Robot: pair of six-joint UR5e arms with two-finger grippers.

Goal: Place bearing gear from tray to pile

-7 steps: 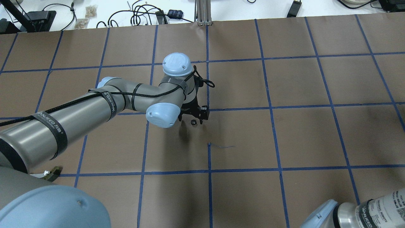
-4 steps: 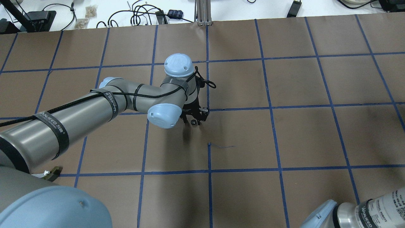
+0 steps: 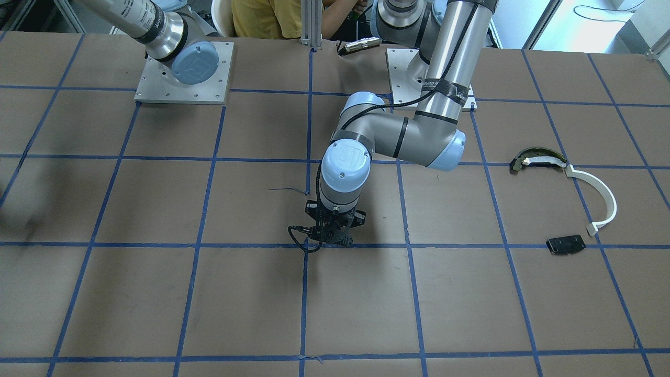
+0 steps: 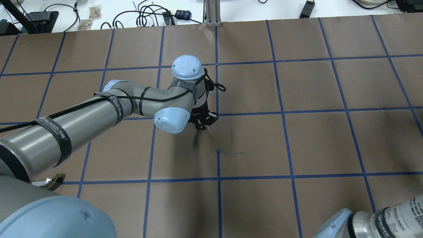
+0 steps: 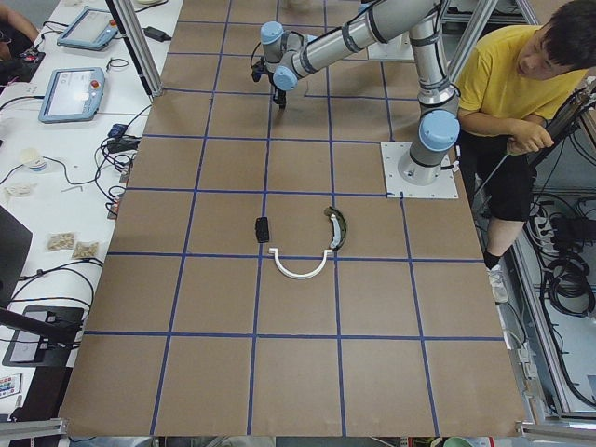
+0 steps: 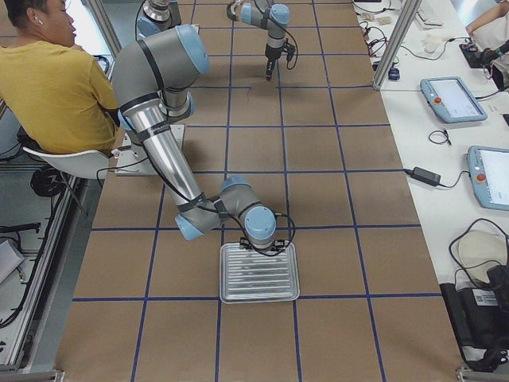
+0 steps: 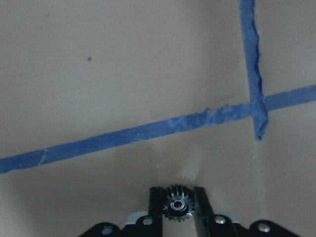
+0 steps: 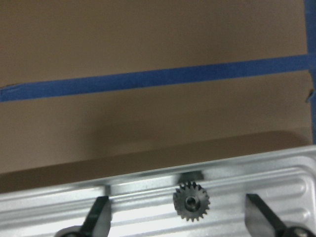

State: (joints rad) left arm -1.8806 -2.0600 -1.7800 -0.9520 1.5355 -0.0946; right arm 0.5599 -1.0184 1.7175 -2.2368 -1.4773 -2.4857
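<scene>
Bearing gears number two. One bearing gear (image 7: 177,207) sits at the bottom centre of the left wrist view, pinched between the two fingers of the left gripper (image 7: 177,200), which is closed on it. It is low over the brown paper, just below a crossing of blue tape lines. The second gear (image 8: 191,201) lies flat on the ribbed metal tray (image 8: 276,173), at the bottom centre of the right wrist view. The right gripper (image 8: 180,207) hangs over it with its fingers spread wide, one on each side and neither touching it.

There is one tray (image 6: 259,274), low in the middle of the exterior right view.

The pile has three parts at the right of the front-facing view. They are a thin white curved strip (image 3: 611,204), a dark-and-tan curved piece (image 3: 536,157) just beside the strip's upper end, and a small black block (image 3: 565,244) below them. The held gear, at the centre of that view, is well apart from all three.

A second ago, in the overhead view, the left gripper (image 4: 202,125) stood open with the gear lying on the paper between its fingers. Half a second ago the fingers were closer to it. Now they have shut on it and it no longer shows separately there. The arm has barely shifted.
</scene>
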